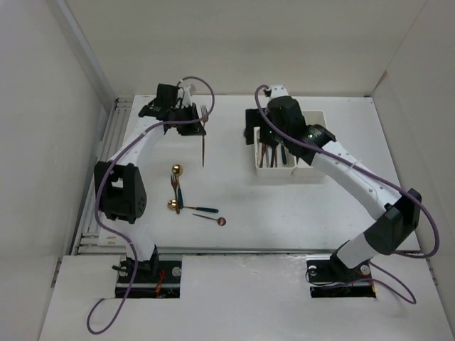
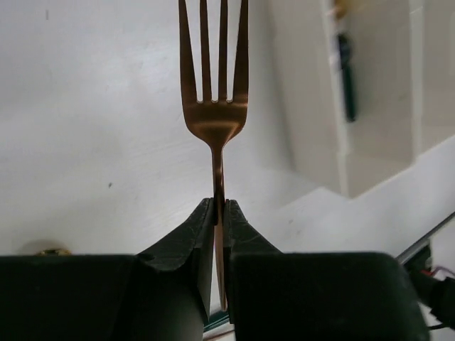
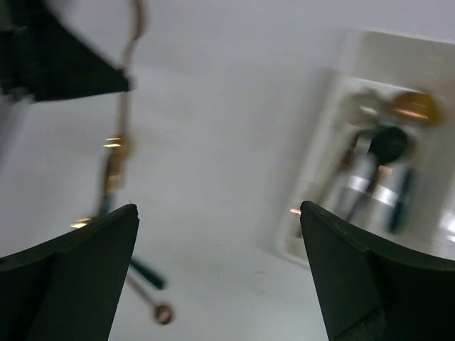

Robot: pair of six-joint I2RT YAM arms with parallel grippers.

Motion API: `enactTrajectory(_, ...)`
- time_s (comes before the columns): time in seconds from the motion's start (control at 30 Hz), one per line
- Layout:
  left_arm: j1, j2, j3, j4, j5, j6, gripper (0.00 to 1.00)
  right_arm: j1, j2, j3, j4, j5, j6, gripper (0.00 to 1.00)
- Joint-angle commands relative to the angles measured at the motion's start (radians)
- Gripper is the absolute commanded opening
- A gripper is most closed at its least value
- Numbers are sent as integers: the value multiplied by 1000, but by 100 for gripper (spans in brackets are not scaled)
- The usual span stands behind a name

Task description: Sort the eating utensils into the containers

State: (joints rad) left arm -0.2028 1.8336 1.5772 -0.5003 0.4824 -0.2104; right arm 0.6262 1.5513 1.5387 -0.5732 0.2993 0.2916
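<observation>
My left gripper (image 1: 192, 114) is shut on the neck of a copper fork (image 1: 203, 138), held above the back left of the table with its handle hanging down. In the left wrist view the gripper (image 2: 219, 207) pinches the fork (image 2: 213, 106), tines pointing away. My right gripper (image 1: 264, 138) is open and empty over the left one of two joined white bins (image 1: 288, 172), which holds several utensils (image 1: 269, 153). The right wrist view shows the open gripper (image 3: 219, 213), that bin (image 3: 316, 163) and its utensils (image 3: 377, 170). Several utensils lie on the table: a gold spoon (image 1: 176, 170), a teal-handled spoon (image 1: 192, 208) and a small copper spoon (image 1: 221, 221).
The white table (image 1: 234, 206) is walled on the left, back and right. The right arm (image 1: 355, 177) crosses the right bin and hides part of it. A rail (image 1: 106, 170) runs along the table's left edge.
</observation>
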Motion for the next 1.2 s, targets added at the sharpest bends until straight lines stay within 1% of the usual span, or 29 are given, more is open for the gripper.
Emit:
enactTrajectory(0.0, -1, -164, 60, 106, 91, -121, 0, 32, -63, -81, 379, -450, 124, 100)
enactTrajectory(0.03, -10, -174, 60, 106, 91, -135, 0, 41, -63, -113, 436, -488, 159, 100)
enactTrajectory(0.07, -10, -174, 60, 106, 91, -145, 0, 52, -28, -114, 499, -508, 190, 98)
enactTrajectory(0.1, -10, -186, 60, 106, 82, -145, 0, 52, -8, -100, 500, -517, 220, 98)
enactTrajectory(0.27, -29, -217, 37, 124, 91, -193, 0, 101, 91, 7, 509, -526, 231, 94)
enactTrajectory(0.4, -29, -226, 27, 146, 110, -211, 0, 110, 144, 29, 509, -526, 231, 88)
enactTrajectory(0.5, -29, -226, 36, 146, 134, -211, 0, 110, 182, 40, 509, -488, 241, 77)
enactTrajectory(0.53, -29, -226, 37, 146, 134, -211, 0, 110, 199, 40, 509, -488, 254, 71)
enactTrajectory(0.6, -29, -226, 46, 137, 143, -211, 0, 110, 219, 61, 509, -477, 264, 66)
enactTrajectory(0.63, -29, -226, 46, 137, 143, -211, 0, 110, 230, 61, 509, -477, 264, 66)
enactTrajectory(0.67, -29, -226, 46, 137, 156, -211, 0, 110, 248, 73, 509, -477, 273, 59)
enactTrajectory(0.73, -29, -226, 23, 137, 168, -222, 0, 110, 257, 98, 509, -477, 273, 50)
enactTrajectory(0.77, -29, -226, 23, 137, 177, -222, 0, 110, 271, 98, 509, -468, 282, 32)
enactTrajectory(0.8, -29, -226, 12, 137, 177, -222, 0, 110, 283, 113, 509, -468, 282, 22)
enactTrajectory(0.9, -29, -217, 12, 137, 177, -222, 0, 110, 283, 124, 509, -448, 293, 0)
enactTrajectory(0.97, -29, -217, 3, 137, 188, -222, 0, 110, 283, 124, 509, -413, 293, 0)
enactTrajectory(1.0, -29, -217, 3, 137, 188, -207, 3, 110, 268, 124, 509, -401, 293, 0)
enactTrajectory(1.03, -29, -205, 18, 137, 199, -193, 18, 110, 259, 114, 509, -384, 284, 0)
enactTrajectory(1.07, -29, -186, 32, 117, 199, -176, 57, 110, 248, 94, 509, -344, 267, 0)
enactTrajectory(1.1, -29, -175, 49, 97, 199, -123, 73, 98, 236, 83, 483, -321, 258, 0)
enactTrajectory(1.13, -29, -165, 67, 73, 199, -86, 93, 86, 207, 72, 461, -296, 238, 0)
enactTrajectory(1.17, -29, -139, 113, 6, 159, -46, 100, 69, 193, 72, 434, -251, 222, 0)
